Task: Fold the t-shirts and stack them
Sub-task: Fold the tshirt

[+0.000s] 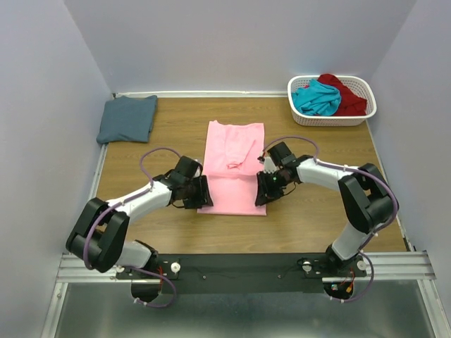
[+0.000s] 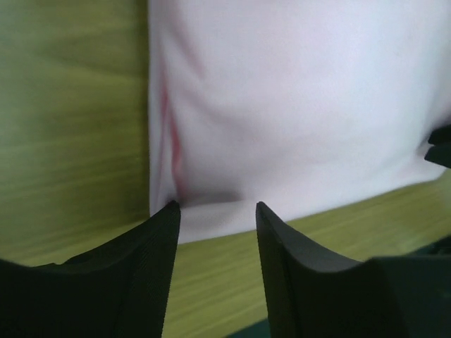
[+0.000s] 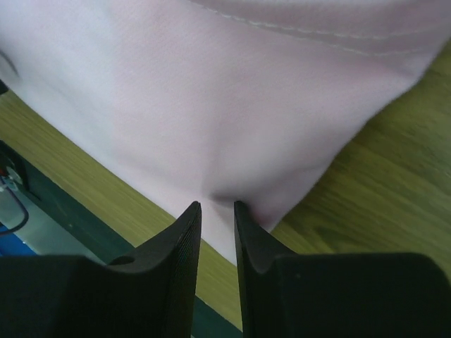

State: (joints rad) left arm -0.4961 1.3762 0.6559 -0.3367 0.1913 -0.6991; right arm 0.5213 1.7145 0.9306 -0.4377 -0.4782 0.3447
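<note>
The light pink t-shirt lies flat mid-table, folded into a long strip with a sleeve turned over it. My left gripper is at its near left corner. In the left wrist view, the left gripper is open, its tips at the pink t-shirt's edge with bare table between the fingers. My right gripper is at the near right corner. The right wrist view shows the right gripper closed narrowly on the puckered corner of the pink t-shirt. A slate blue-grey t-shirt lies folded at the back left.
A white slotted basket stands at the back right, holding a teal t-shirt and a dark red t-shirt. Walls close in the table on the left, back and right. A black rail runs along the near edge.
</note>
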